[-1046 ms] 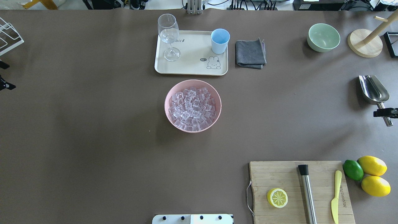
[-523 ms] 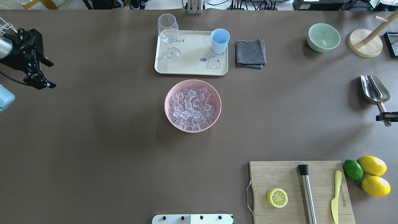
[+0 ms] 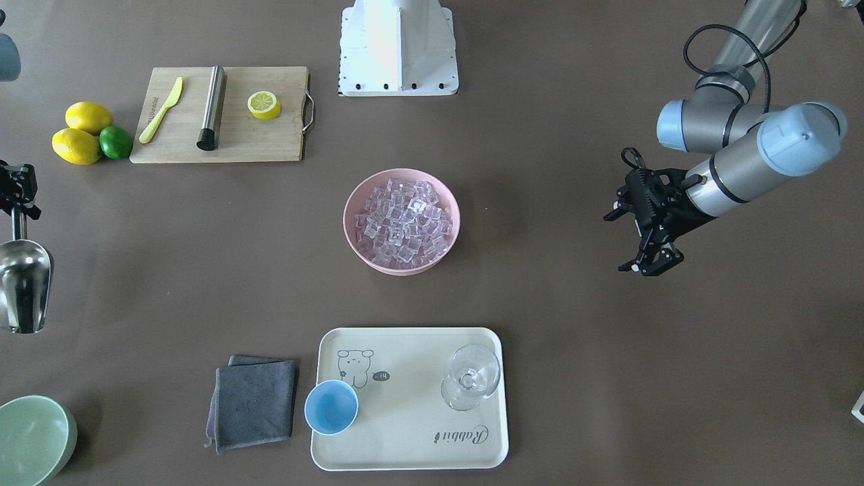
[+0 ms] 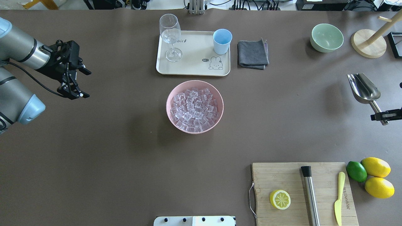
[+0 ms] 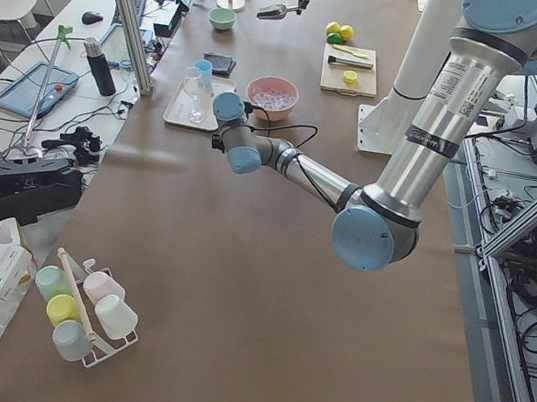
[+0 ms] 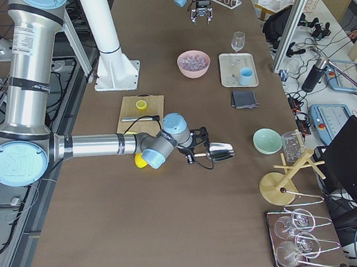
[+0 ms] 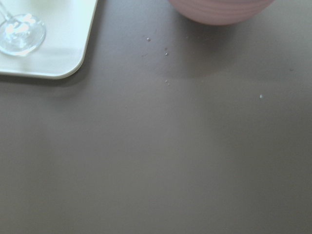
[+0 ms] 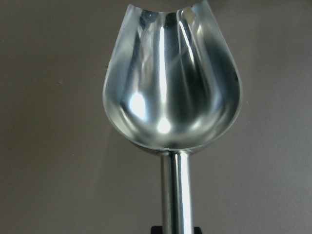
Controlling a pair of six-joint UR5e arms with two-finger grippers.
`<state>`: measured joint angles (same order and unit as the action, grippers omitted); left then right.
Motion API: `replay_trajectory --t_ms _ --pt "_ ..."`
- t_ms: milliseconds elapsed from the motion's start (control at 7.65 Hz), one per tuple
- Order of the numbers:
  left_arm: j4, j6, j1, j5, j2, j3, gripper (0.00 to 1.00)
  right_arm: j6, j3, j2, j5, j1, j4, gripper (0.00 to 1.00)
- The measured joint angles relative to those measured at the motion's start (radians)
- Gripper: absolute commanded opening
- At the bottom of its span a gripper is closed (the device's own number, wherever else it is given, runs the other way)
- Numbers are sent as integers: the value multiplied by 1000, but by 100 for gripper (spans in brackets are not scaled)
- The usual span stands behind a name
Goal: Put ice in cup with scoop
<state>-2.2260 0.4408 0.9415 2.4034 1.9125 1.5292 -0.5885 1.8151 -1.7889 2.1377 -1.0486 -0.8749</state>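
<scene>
The ice is a heap of clear cubes in a pink bowl at mid table; it also shows in the front view. The light-blue cup stands empty on the cream tray, at its right edge, and shows in the front view. My right gripper is shut on the handle of the steel scoop and holds it above the table at the far right. The scoop bowl is empty in the right wrist view. My left gripper is open and empty, in the air left of the bowl.
A clear stemmed glass stands on the tray's left side. A grey cloth lies right of the tray, and a pale green bowl sits farther right. A cutting board holds a lemon half, a steel cylinder and a yellow knife; lemons and a lime lie beside it.
My left arm has swung in from the left edge toward the middle, gripper open. My right gripper has carried the scoop a little to the left and up.
</scene>
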Motion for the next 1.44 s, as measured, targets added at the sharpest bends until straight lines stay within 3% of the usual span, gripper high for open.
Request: replay_trajectory --t_ms 262,654,1046,1438 --pt "-50 -1 -83 -10 18 30 99 103 153 53 9 -1 -166 0" --pt "-72 -115 -175 -38 70 46 99 222 308 113 108 2 -333 0" --pt "-67 -188 -225 -172 91 66 99 532 354 437 93 34 -851 0" --pt "-69 -276 -345 -348 121 67 99 624 363 587 -11 165 -1067 0"
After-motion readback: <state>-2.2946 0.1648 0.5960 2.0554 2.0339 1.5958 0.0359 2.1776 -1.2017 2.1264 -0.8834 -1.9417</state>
